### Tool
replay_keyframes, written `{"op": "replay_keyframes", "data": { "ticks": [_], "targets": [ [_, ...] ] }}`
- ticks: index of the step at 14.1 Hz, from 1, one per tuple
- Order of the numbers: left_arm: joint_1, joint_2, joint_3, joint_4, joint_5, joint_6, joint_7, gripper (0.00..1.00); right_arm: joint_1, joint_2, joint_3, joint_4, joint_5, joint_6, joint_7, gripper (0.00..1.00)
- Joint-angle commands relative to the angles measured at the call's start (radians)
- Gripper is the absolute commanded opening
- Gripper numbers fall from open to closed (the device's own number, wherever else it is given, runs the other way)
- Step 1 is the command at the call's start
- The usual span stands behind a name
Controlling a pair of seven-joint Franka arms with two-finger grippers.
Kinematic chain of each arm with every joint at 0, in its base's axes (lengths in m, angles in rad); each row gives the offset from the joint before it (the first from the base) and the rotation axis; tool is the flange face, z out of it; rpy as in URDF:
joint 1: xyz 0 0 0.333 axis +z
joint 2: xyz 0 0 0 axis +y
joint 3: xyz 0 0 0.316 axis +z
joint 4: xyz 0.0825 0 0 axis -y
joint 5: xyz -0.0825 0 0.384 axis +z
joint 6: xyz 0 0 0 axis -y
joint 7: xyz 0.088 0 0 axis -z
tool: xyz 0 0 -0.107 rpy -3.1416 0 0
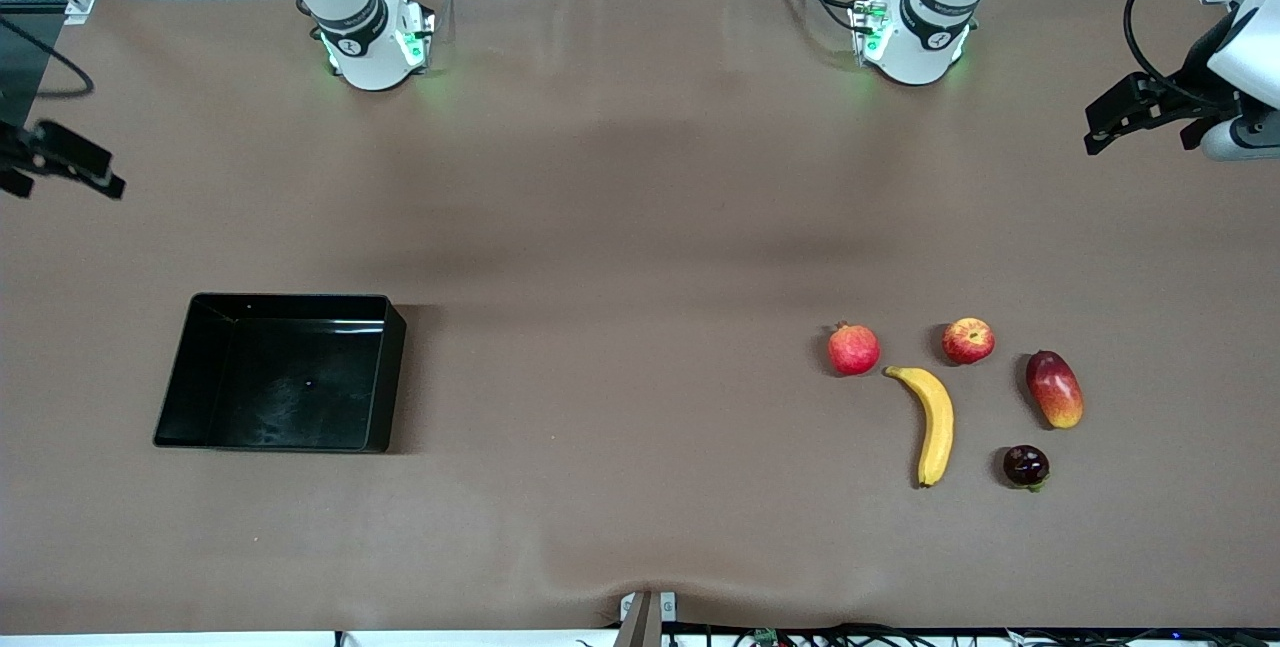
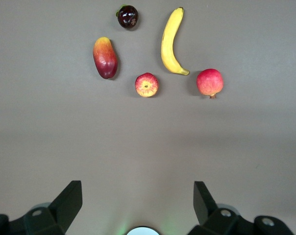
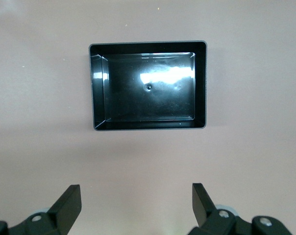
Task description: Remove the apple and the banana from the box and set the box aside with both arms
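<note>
While both arms are raised, the front view shows the left gripper (image 1: 1100,132) above the table's left-arm end, the right gripper (image 1: 70,167) above its right-arm end; the left wrist view shows spread, empty fingers (image 2: 69,200) well apart from banana (image 2: 170,41) and apple (image 2: 146,84); the right wrist view shows equally spread, empty fingers (image 3: 69,203) well apart from the empty box (image 3: 201,83).

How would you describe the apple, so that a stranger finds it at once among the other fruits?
Five fruits lie together toward the left arm's end of the table. The apple is in the row farthest from the front camera, between the pomegranate and the oval mango. It is small, round and red with yellow patches; the pomegranate is plain red with a crown tip.
</note>
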Motion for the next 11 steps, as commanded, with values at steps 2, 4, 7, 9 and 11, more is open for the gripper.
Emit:
{"op": "replay_keyframes", "data": {
  "ticks": [2,4,7,9,11],
  "targets": [
    [0.008,0.013,-0.004,0.032,-0.004,-0.002,0.018,1.00,0.003,-0.058,-0.001,-0.067,0.000,-0.002,0.024,1.00],
    [0.007,0.019,-0.004,0.032,-0.004,-0.002,0.016,1.00,0.003,-0.068,-0.004,-0.065,-0.001,-0.012,0.025,1.00],
    [0.004,0.022,-0.004,0.032,-0.005,-0.002,0.008,1.00,0.006,-0.063,-0.002,-0.067,-0.004,-0.012,0.025,1.00],
    [0.002,0.022,-0.004,0.032,-0.014,-0.002,0.004,1.00,0.007,-0.066,-0.002,-0.065,-0.004,-0.012,0.025,1.00],
    [0.001,0.022,-0.006,0.032,-0.020,-0.003,-0.013,1.00,0.010,-0.066,0.001,-0.064,-0.004,-0.009,0.025,1.00]
  ]
}}
